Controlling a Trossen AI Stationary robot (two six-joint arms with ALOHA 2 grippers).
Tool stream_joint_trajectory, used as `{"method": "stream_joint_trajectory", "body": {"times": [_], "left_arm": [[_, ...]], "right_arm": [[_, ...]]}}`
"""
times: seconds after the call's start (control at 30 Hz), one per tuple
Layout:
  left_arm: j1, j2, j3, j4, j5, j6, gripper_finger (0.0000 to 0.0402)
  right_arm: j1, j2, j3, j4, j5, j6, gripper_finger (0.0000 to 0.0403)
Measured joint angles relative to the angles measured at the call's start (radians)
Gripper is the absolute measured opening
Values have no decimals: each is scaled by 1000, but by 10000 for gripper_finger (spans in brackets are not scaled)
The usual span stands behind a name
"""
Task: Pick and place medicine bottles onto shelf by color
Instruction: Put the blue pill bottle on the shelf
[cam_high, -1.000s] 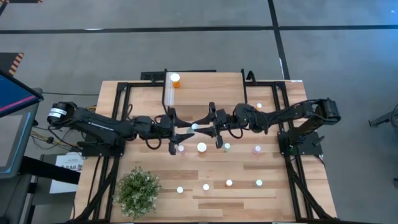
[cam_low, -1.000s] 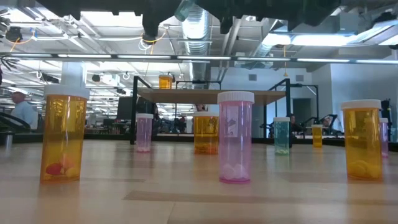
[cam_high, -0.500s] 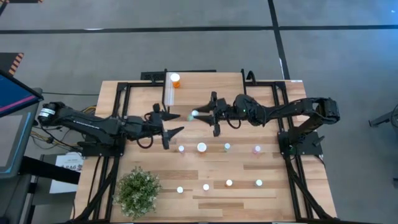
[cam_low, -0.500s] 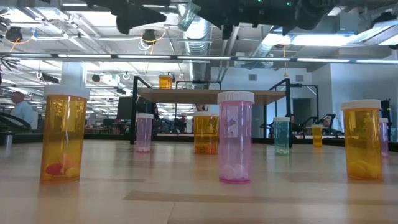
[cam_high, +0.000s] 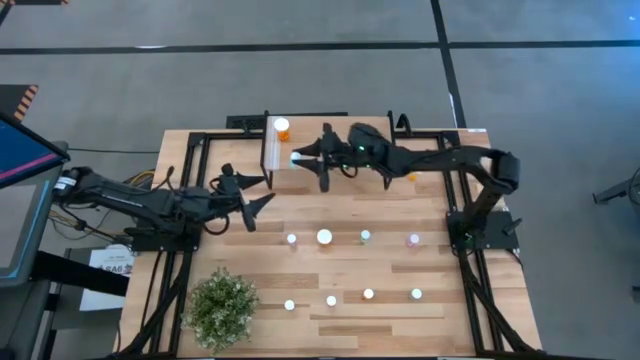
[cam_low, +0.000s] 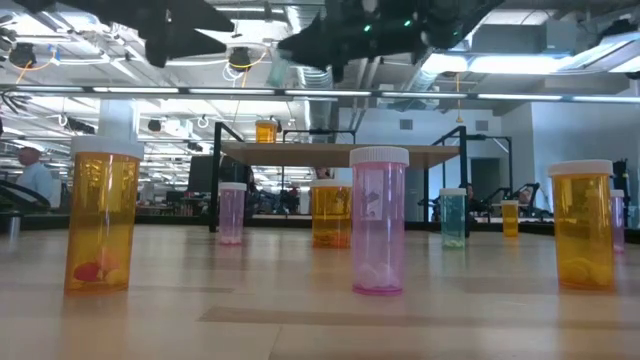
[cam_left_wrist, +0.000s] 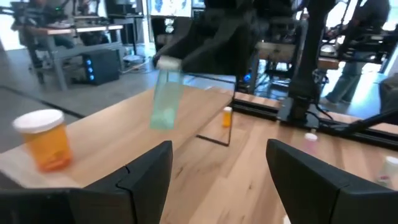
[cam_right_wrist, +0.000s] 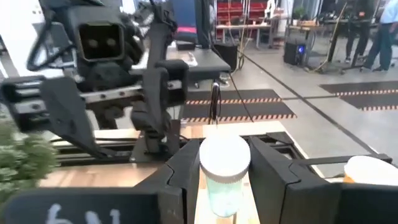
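Over the desk's far edge, the shelf (cam_high: 330, 165) sits half hidden by the right gripper (cam_high: 305, 160) clamping one teal bottle (cam_right_wrist: 222, 174); one orange bottle (cam_high: 282, 127) stands there, left gripper (cam_high: 250, 195) spread open.

A teal bottle (cam_right_wrist: 225, 177) hangs upright above the shelf (cam_high: 330, 165), near one orange bottle (cam_high: 282, 128) standing there

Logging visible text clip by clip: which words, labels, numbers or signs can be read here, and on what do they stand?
No text here can be read with certainty.
Dark print on the white card: too small to read.
The white marks on the body of the right gripper: cut off by the frame, unreadable.
The bottles: no legible label.
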Motion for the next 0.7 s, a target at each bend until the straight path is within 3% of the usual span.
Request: {"method": "stream_joint_trajectory", "body": {"times": [0.37, 0.7], "left_arm": [[0, -21, 0, -40, -32, 2, 247], [0, -21, 0, -37, -32, 4, 247]], "right_arm": [[-76, 203, 217, -170, -13, -19, 128], [-106, 230, 239, -189, -25, -27, 128]]}}
